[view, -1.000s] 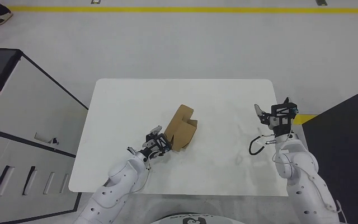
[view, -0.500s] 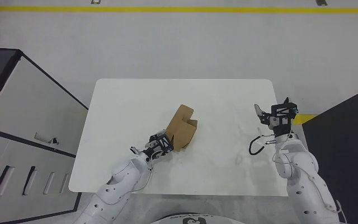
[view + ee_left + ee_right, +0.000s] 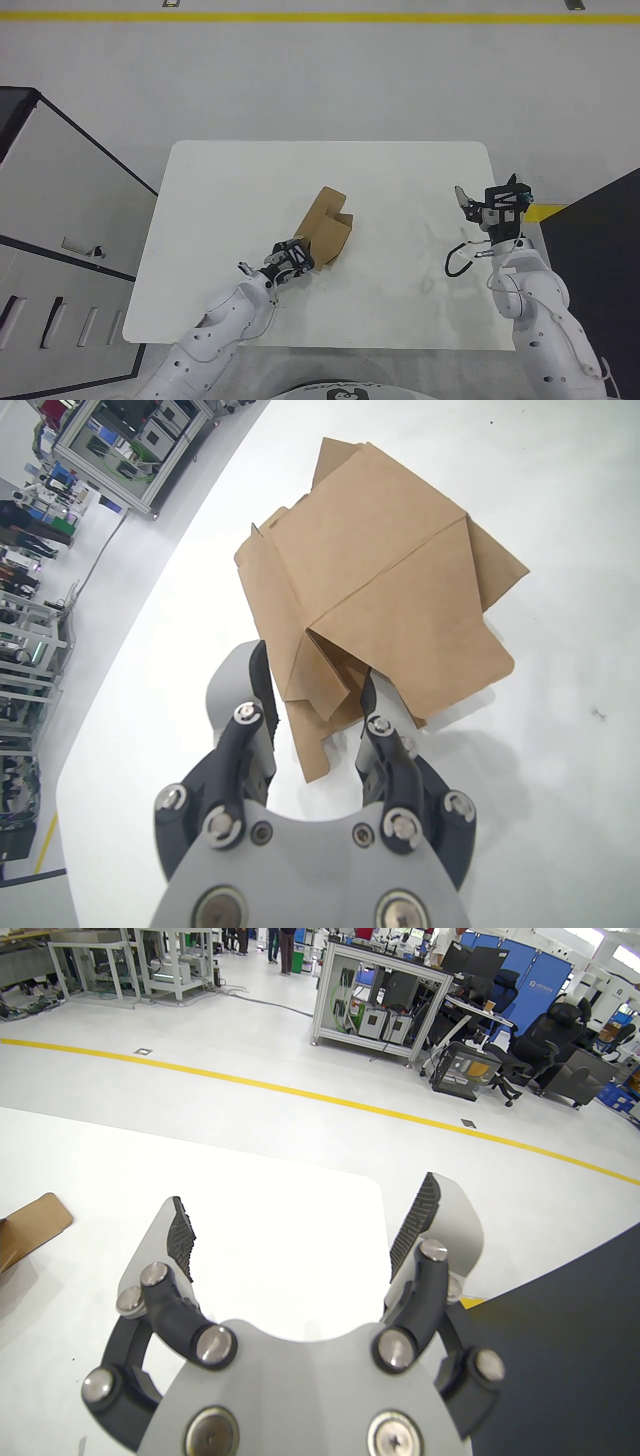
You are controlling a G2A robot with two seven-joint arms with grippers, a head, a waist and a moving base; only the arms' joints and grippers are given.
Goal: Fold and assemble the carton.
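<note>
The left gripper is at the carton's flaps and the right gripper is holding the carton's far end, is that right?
Not quite. The left gripper is at the flaps of the carton, but the right gripper holds nothing: it is open, near the right edge of the table, apart from the carton. The top and right wrist views show this.

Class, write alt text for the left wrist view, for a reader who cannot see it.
The left pincer, open, straddles the loose flaps of a partly folded brown cardboard carton, one finger on each side. The carton lies on a white table.
</note>
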